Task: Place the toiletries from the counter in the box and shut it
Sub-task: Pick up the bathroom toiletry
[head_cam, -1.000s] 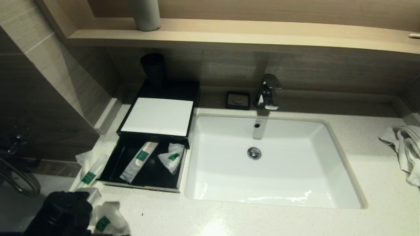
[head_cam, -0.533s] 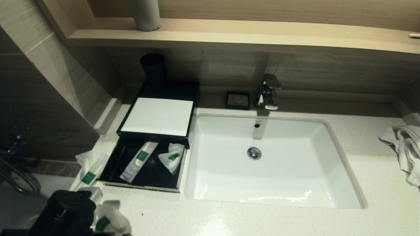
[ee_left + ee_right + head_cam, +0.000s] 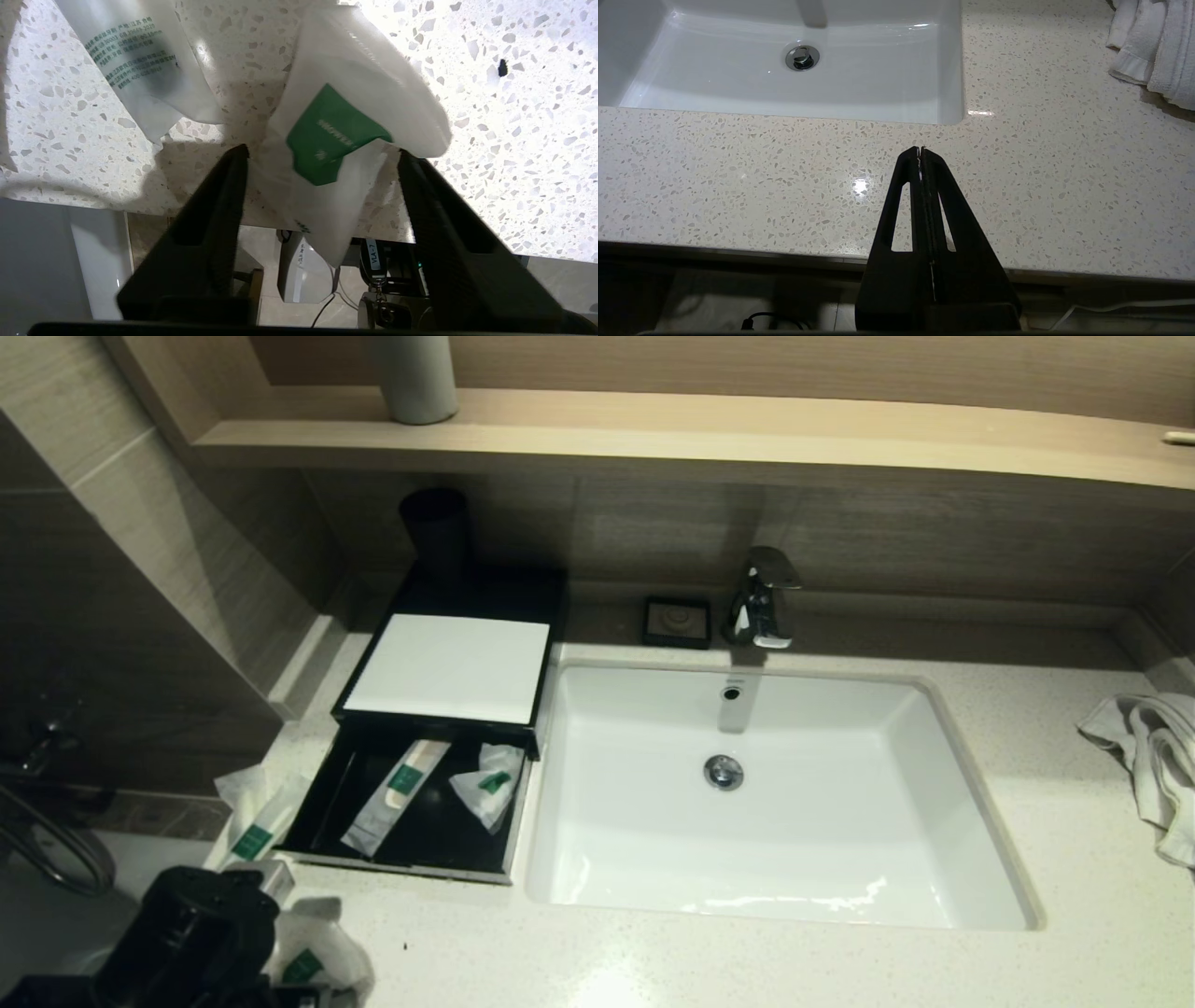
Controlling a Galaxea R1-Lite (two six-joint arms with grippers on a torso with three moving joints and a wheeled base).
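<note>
Now the left tool (image 3: 322, 156) straddles a short sachet (image 3: 345, 126) at the surface's (image 3: 747, 961) front-left edge, fingers spread but narrower than 1 second ago. Better to pinch mid-pouch before lifting. The box (image 3: 448, 667) drawer holds 2 sachets. The right tool (image 3: 920, 151) is pressed together, parked.

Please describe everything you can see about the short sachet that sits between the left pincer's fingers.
The short sachet is a crinkled pouch of translucent white plastic with a green label. It lies on the speckled counter at its front edge, one end hanging past that edge. The left pincer straddles it, jaws apart; one finger is at its side. Another sachet lies beside it.
</note>
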